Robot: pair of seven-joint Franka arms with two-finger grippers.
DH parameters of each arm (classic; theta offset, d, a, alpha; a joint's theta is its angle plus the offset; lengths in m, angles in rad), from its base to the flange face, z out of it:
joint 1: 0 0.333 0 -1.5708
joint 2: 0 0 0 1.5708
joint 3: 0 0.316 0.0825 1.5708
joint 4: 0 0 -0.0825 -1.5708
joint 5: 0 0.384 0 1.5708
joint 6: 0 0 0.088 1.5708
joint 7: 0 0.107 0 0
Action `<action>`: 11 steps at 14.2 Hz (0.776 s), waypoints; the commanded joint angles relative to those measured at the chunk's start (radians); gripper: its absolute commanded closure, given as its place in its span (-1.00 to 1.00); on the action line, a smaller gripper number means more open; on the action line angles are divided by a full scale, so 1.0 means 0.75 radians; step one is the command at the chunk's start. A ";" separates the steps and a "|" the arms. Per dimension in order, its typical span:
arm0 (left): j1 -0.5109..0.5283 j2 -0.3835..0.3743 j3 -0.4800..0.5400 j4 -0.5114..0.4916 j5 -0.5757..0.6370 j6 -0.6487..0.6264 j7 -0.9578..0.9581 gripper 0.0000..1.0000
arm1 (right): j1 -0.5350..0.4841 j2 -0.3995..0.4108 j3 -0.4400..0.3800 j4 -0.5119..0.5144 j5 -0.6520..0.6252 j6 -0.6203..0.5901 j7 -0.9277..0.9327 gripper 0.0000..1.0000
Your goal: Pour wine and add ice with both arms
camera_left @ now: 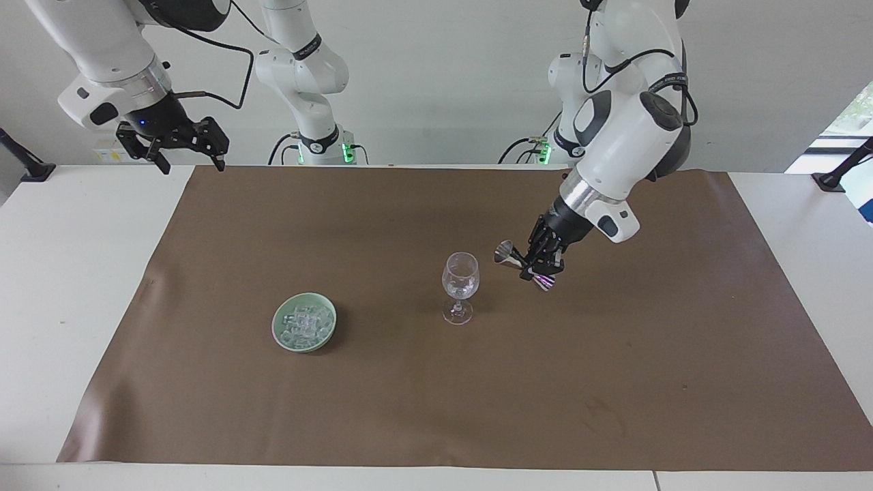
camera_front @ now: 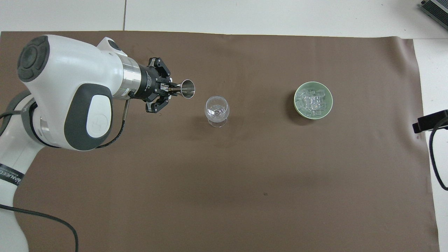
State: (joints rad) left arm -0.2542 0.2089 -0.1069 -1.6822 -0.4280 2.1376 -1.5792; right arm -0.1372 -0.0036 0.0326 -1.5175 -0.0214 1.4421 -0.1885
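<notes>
A clear stemmed wine glass [camera_left: 460,286] [camera_front: 216,111] stands upright mid-mat. It looks clear; wine is out of view. My left gripper [camera_left: 530,266] [camera_front: 172,89] hangs over the mat beside the glass, toward the left arm's end, shut on a metal jigger [camera_left: 508,254] [camera_front: 186,89]. The jigger lies nearly sideways with its mouth toward the glass, apart from it. The ice [camera_left: 305,320] [camera_front: 312,99] is heaped in a pale green bowl [camera_left: 278,329] [camera_front: 296,105] toward the right arm's end. My right gripper [camera_left: 185,151] waits open and holds nothing, raised by the mat's side edge beyond the bowl.
A brown mat [camera_left: 477,409] [camera_front: 245,175] covers most of the white table [camera_left: 68,273]. Black clamp mounts [camera_left: 839,174] sit at the table's corners near the robots. The glass and the bowl are the only things standing on the mat.
</notes>
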 commanded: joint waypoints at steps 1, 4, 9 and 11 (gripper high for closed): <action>0.114 -0.055 -0.011 -0.076 -0.185 -0.050 0.058 1.00 | 0.013 -0.046 0.016 -0.099 0.024 0.114 0.002 -1.00; 0.228 -0.062 -0.011 -0.125 -0.372 -0.121 0.136 1.00 | 0.087 -0.087 0.018 -0.281 0.026 0.326 0.065 -1.00; 0.467 -0.060 -0.011 -0.227 -0.646 -0.252 0.352 1.00 | 0.167 0.055 0.018 -0.468 0.029 0.711 0.249 -1.00; 0.535 -0.062 -0.007 -0.279 -0.699 -0.257 0.389 1.00 | 0.189 0.147 0.020 -0.474 0.027 0.854 0.286 -1.00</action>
State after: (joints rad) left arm 0.0941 0.1956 -0.1041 -1.8249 -0.8958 1.9631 -1.3275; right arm -0.0045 0.0528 0.0489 -1.8595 -0.0132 1.9907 -0.0043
